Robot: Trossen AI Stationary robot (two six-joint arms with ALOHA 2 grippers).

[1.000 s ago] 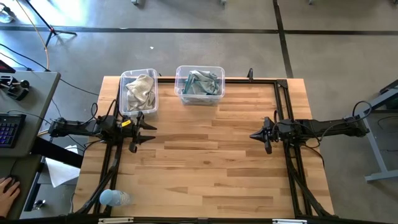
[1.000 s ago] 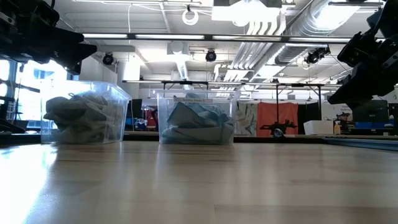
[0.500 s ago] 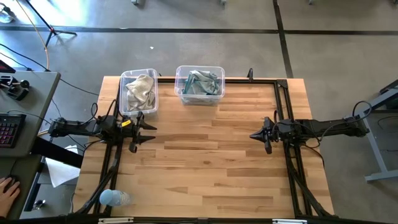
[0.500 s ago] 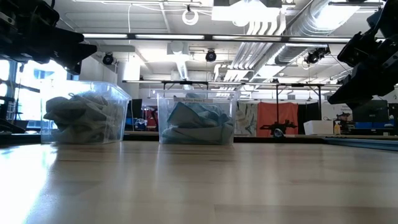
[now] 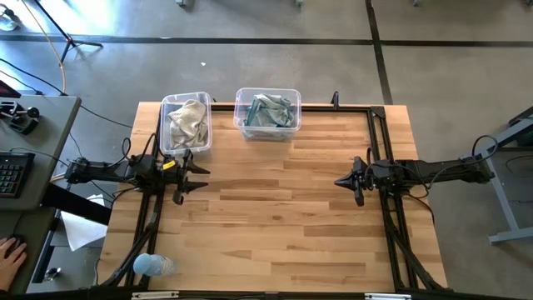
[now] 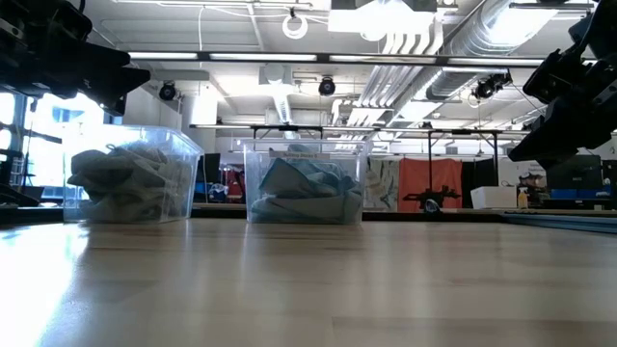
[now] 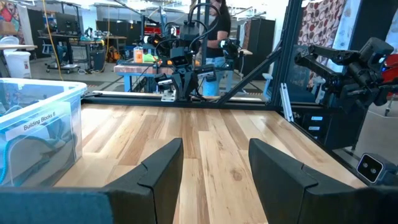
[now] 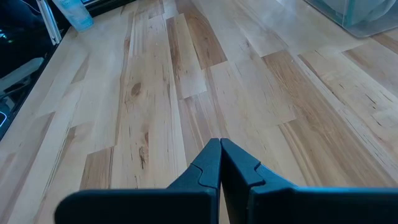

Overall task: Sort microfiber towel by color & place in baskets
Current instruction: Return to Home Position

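Left gripper [image 5: 193,178] sits by my left table edge, just short of the left basket [image 5: 165,125], fingers spread, nothing between them. That basket holds the beige-grey towels [image 5: 190,121]. Beside it, the right basket [image 5: 266,91] holds the teal-blue towels [image 5: 268,111]. Right gripper [image 5: 341,181] hangs at the right edge, well apart from both, fingers pressed together, empty. Nothing has budged in the last second, and no cloth lies on the table [image 5: 283,225]. I'd call it sorted, arms home.
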